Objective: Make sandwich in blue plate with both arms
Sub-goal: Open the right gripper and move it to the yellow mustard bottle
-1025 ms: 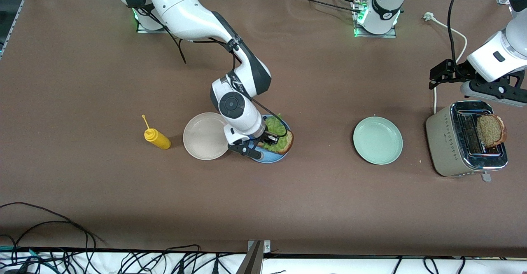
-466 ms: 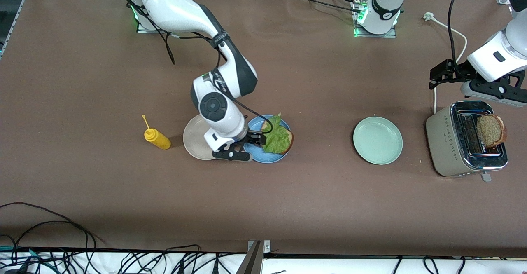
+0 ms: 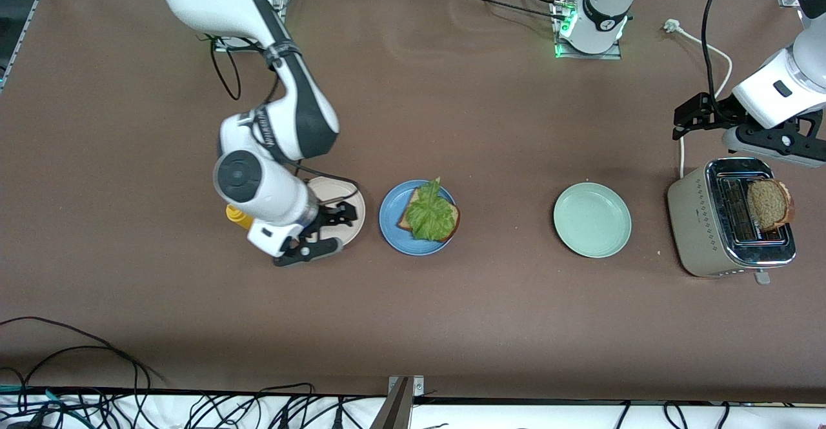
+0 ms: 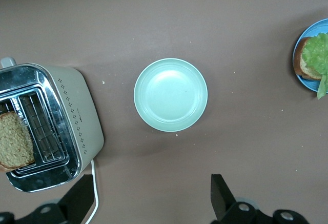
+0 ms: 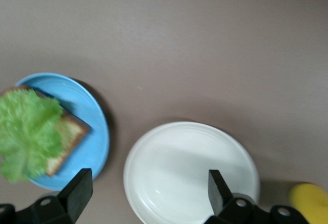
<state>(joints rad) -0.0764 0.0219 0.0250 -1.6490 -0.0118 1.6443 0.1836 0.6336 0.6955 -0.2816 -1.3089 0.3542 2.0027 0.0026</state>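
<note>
Blue plate (image 3: pixel 417 217) on the bench (image 3: pixel 490 326), carrying a bread slice (image 3: pixel 452 220) topped with lettuce (image 3: pixel 430 213). Beside it, the right hand (image 3: pixel 321 232) hangs over the beige plate (image 3: pixel 357 209), fingers apart and empty. Well toward the left arm's end, the left hand (image 3: pixel 679 121), fingers apart, hangs by the toaster (image 3: pixel 700 222) holding the second slice (image 3: pixel 768 204).

I count three plates on the surface (image 3: pixel 490 313): one blue plate (image 3: pixel 392 230), one beige-white plate (image 3: pixel 353 221) and one mint-green plate (image 3: pixel 592 220). I see two bread slices: one on the blue plate (image 3: pixel 453 221) under a single lettuce leaf (image 3: pixel 429 213), one standing in the toaster (image 3: pixel 768 204). There is one toaster (image 3: pixel 694 222), one yellow squeeze bottle (image 3: pixel 236 216), and two arms, each with one gripper.
</note>
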